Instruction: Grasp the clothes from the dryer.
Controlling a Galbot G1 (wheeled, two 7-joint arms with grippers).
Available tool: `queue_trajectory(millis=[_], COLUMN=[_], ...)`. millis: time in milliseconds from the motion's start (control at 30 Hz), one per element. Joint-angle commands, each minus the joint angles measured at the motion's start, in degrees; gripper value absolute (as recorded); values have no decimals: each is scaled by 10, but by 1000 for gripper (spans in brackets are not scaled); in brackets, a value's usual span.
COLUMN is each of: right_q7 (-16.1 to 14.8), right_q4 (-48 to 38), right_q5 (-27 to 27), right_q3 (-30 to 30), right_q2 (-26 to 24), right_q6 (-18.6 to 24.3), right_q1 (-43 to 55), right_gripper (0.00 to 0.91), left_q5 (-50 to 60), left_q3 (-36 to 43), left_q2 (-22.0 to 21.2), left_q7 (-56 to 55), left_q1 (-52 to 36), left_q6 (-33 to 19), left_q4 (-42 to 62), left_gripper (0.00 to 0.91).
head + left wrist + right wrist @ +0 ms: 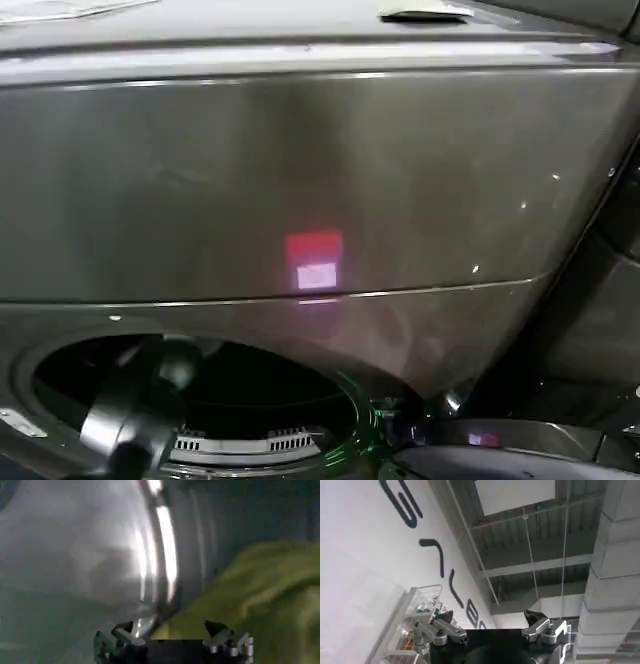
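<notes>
Left gripper [172, 637] sits closest to the wrist lens, fingers spread wide, nothing between them. Just ahead of it I see the clothes [255, 595], a yellow-green bundle lying inside the dryer [300, 180] drum, beyond the shiny porthole rim [160, 550]. Fingertips look near the fabric, not touching yet as far as I can tell.

From the head camera, my left arm [140, 410] pokes through the round porthole [200, 400] low on the dryer's front; red light [314, 262] glows on the panel above.

Step in hand, my read: reach phase, grasp not made. Next move calls for pushing forward into the bundle and closing on a fold thick enough to hold.

Room: the rim runs close beside one finger, so I'd drift toward the fabric side before advancing. Drum depth past the clothes I can't judge.

Right gripper [492, 632] is parked, fingers apart, empty, pointing up at the ceiling, well away from the work.
</notes>
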Motion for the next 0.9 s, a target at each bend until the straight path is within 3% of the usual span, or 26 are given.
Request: queue_trajectory(millis=[33, 433, 500, 567, 633, 900], right_q7=[0, 0, 0, 0, 1, 2], right_q4=[6, -1, 0, 0, -2, -3], right_q5=[0, 1, 1, 1, 0, -1], right_q3=[-2, 4, 4, 2, 1, -4], right_q2=[-2, 1, 1, 0, 0, 1], right_q6=[0, 3, 3, 3, 4, 6], right_q1=[1, -2, -2, -1, 1, 6], right_gripper=[907, 907, 907, 907, 907, 907], left_q5=[96, 51, 40, 22, 22, 24], left_q3=[60, 64, 67, 70, 78, 95], left_q2=[-7, -32, -34, -37, -41, -50], left_q7=[58, 61, 70, 91, 97, 104], left_q1=[-29, -48, -53, -63, -74, -84], left_q6=[-77, -51, -53, -49, -51, -56], left_q4=[55, 113, 122, 131, 143, 145], left_gripper=[907, 907, 501, 398, 159, 34])
